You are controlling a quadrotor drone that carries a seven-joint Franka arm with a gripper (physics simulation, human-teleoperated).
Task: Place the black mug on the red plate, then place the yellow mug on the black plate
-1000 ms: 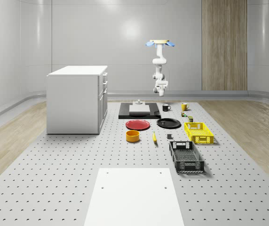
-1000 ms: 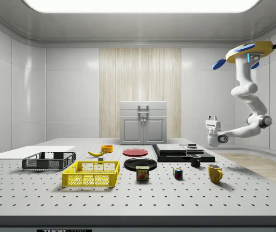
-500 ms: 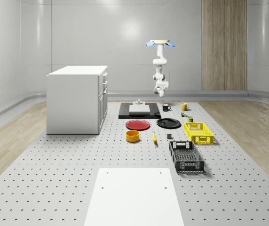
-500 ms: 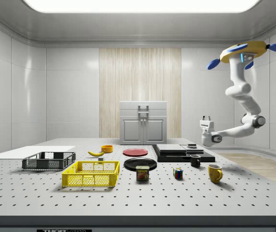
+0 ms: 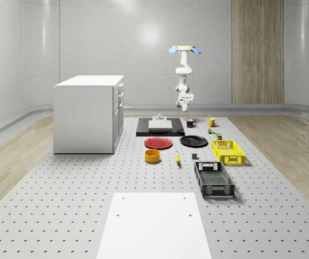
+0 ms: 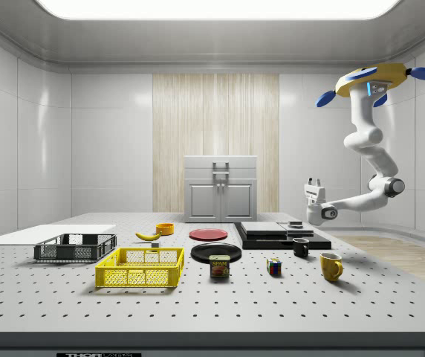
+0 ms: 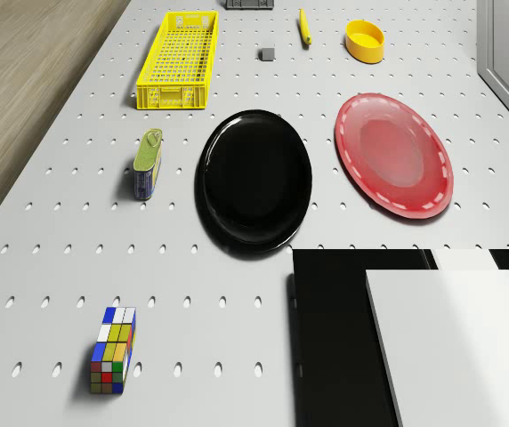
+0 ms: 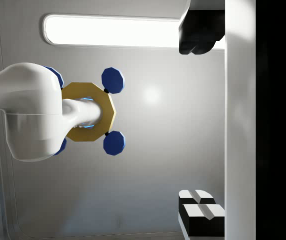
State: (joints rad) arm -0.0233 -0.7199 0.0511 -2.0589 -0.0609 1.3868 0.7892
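Observation:
The black mug [image 5: 190, 123] [image 6: 301, 248] and the yellow mug [image 5: 212, 122] [image 6: 331, 266] stand on the table at its far end. The red plate [image 5: 159, 143] [image 7: 395, 153] and black plate [image 5: 193, 141] [image 7: 254, 176] lie side by side, both bare. The drone [image 5: 184, 49] [image 6: 380, 76] hovers high over the table's far end. Its arm hangs down and bends toward the side view's left. My gripper [image 6: 313, 184] [image 5: 185, 106] [image 8: 200, 122] points upward, open and holding nothing, well above the black mug.
A black slab [image 5: 160, 127] [image 7: 343, 338] carrying a white block [image 7: 459, 347] lies beside the mugs. A can [image 7: 147, 163], Rubik's cube [image 7: 113, 349], yellow basket [image 5: 228, 151], black basket [image 5: 213, 179], orange bowl [image 5: 152, 156] and banana [image 6: 148, 236] are spread about. A white cabinet [image 5: 88, 113] stands at the whole-scene view's left.
The drone and arm have shifted toward the side view's left, carrying the gripper closer over the black mug. The mugs and plates have not moved.

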